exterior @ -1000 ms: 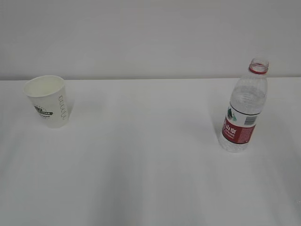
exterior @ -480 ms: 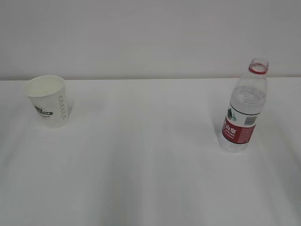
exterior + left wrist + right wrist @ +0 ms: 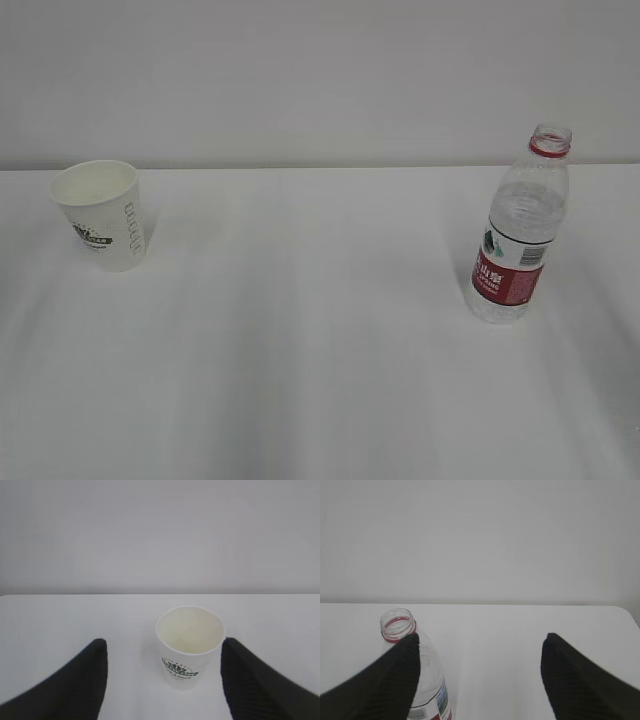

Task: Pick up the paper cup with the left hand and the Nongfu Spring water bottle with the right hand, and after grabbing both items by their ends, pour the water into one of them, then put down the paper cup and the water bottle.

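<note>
paper cup (image 3: 190,647) between open left claw (image 3: 162,677) tips, bottle (image 3: 422,680) behind open right claw's (image 3: 480,680) left tip

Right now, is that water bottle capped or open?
Open. The Nongfu Spring water bottle stands upright with no cap; the right wrist view looks into its bare mouth above the red neck ring.

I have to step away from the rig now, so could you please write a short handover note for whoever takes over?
Left gripper: jaws open, empty, with the small white paper cup ahead between them.
Right gripper: jaws open, empty; the clear uncapped plastic water bottle stands by its left finger, off-centre.
Cup and bottle stand upright, far apart on the white table.
Done: approach only.
Left: both grasps, the pour, setting down.
</note>
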